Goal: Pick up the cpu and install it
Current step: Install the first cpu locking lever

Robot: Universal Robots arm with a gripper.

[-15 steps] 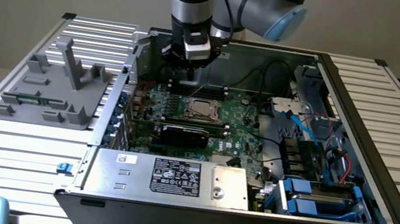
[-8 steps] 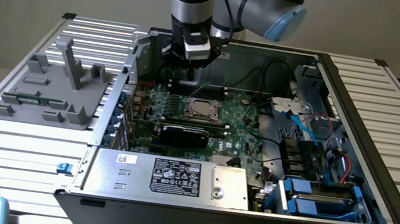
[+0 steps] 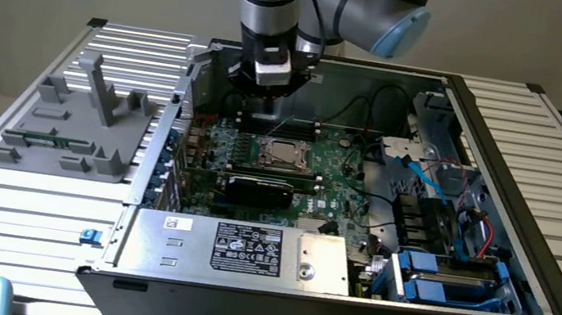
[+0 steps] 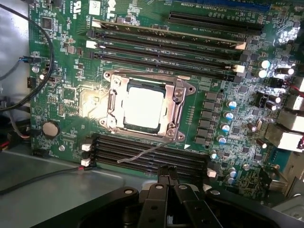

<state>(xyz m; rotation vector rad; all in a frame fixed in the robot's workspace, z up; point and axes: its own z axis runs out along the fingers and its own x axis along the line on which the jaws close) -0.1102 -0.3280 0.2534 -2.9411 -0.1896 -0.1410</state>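
The cpu lies flat inside the black socket on the green motherboard, its shiny silver top showing through the metal frame. In the exterior view the cpu sits at the middle of the open computer case. My gripper hangs above the board, off to the side of the socket over the memory slots. Its two black fingers meet at the tips with nothing between them. In the exterior view the gripper is just behind the socket, near the case's back wall.
A grey plastic fixture block stands on the slatted table at the exterior view's left. A silver power supply fills the case's front. Drive bays with blue cables line the exterior view's right. Memory slots and a thin wire lever flank the socket.
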